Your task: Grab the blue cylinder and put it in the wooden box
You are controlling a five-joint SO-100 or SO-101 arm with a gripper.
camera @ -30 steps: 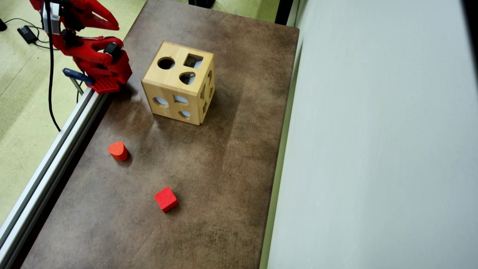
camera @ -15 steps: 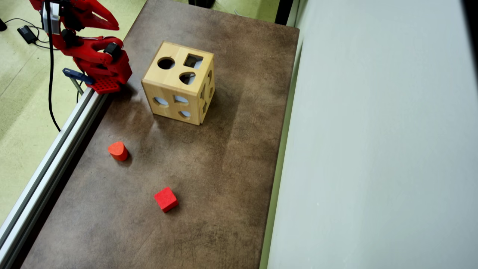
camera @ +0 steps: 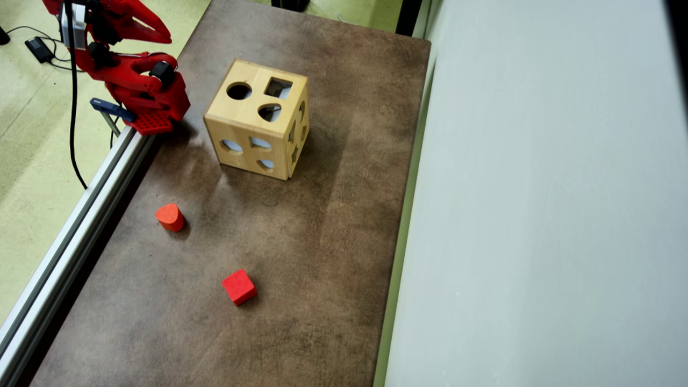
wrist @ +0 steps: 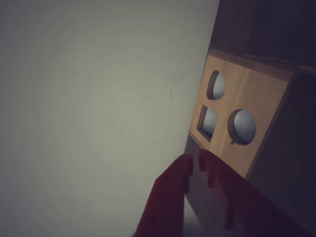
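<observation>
The blue cylinder shows in neither view. The wooden box [camera: 252, 115] stands on the brown table at the back, with round, square and semicircular holes in its top and sides. In the wrist view the box [wrist: 249, 89] lies to the right, beyond my fingers. My red gripper [wrist: 195, 162] has its tips nearly touching and holds nothing that I can see. In the overhead view the gripper [camera: 164, 36] is folded back over the arm's base at the top left, to the left of the box and apart from it.
A red-orange rounded block [camera: 170, 217] and a red cube [camera: 238, 286] lie on the table in front of the box. An aluminium rail [camera: 80, 207] runs along the table's left edge, with a blue clamp [camera: 110, 109] by the base. A grey wall [camera: 537, 215] bounds the right side.
</observation>
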